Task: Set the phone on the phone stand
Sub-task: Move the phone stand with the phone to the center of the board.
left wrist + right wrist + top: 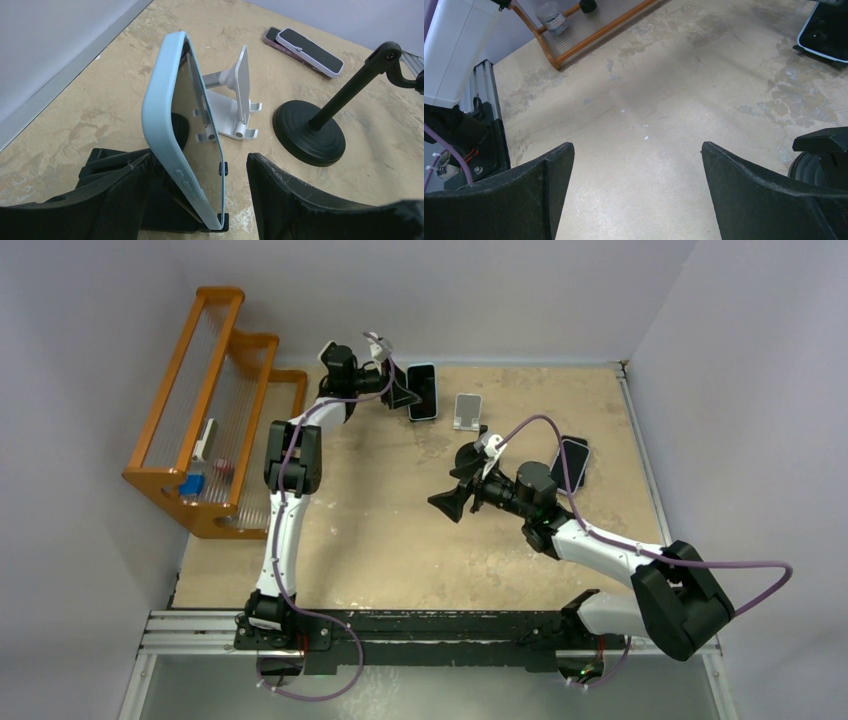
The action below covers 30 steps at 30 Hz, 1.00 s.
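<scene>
The left gripper [197, 162] and right gripper [636, 147] jaws stand open. If you clip the blue-cased phone [165, 115], it may topple.

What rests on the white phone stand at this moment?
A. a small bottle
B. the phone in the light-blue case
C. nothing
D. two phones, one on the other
C: the white phone stand has a bare ledge; the light-blue phone stands apart in front of it, and the two stacked phones lie on the table beyond.
</scene>
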Available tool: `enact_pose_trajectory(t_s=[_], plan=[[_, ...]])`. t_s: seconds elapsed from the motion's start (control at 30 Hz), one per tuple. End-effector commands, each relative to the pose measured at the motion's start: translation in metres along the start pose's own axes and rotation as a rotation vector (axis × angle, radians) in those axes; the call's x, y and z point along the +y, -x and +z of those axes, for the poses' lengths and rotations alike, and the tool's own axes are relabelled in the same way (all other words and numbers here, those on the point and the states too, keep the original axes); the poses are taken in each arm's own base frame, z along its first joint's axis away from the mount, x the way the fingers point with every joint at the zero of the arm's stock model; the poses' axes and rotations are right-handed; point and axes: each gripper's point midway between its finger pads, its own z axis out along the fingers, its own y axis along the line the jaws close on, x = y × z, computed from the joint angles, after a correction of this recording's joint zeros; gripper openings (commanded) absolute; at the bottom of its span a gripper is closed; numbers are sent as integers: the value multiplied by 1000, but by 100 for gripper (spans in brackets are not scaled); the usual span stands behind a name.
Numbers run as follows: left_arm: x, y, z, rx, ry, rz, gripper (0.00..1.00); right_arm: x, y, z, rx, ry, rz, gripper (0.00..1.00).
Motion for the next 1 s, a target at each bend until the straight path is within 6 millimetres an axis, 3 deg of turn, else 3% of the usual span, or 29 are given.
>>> enact_pose_trajectory(t_s=[0.0,0.47,0.83,0.97], plan=[[-11,33,1,-21,-24,84,68,9,20,-3,-63,35,-33,99],[-2,-1,11,-9,-52,4,65,8,17,-2,-57,34,-29,99],[0,-16,12,7,-63,-37,4,7,17,-1,-55,35,-31,99],[-3,-18,9,10,-77,-54,0,8,17,-1,-55,36,-31,99]])
